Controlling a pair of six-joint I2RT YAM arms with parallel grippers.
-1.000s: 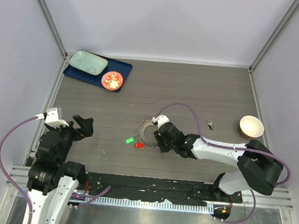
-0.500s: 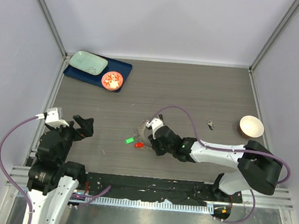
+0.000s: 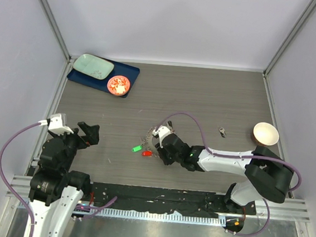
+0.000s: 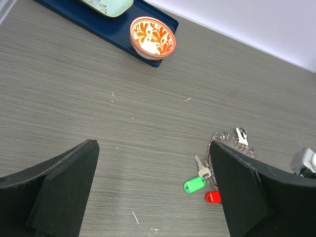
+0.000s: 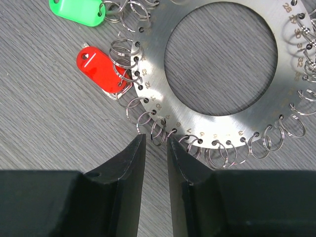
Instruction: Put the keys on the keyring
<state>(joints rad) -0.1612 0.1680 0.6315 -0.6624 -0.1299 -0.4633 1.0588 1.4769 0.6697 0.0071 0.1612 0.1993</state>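
Observation:
The keyring is a flat metal disc with numbered holes and a fringe of split rings, and it shows partly in the top view and the left wrist view. A green key and a red key lie at its left edge. My right gripper hangs low over the disc's near rim, its jaws a narrow gap apart, with one split ring lying just beyond the tips. My left gripper is wide open and holds nothing, well to the left. A small dark key lies alone to the right.
At the back left a blue tray carries a pale green plate and an orange-red patterned dish. A cream bowl stands at the right edge. Framed walls close the table in on three sides.
My right gripper has moved left over the keyring, closer to the red and green keys, and now covers most of the ring in the top view. The left arm has not moved.

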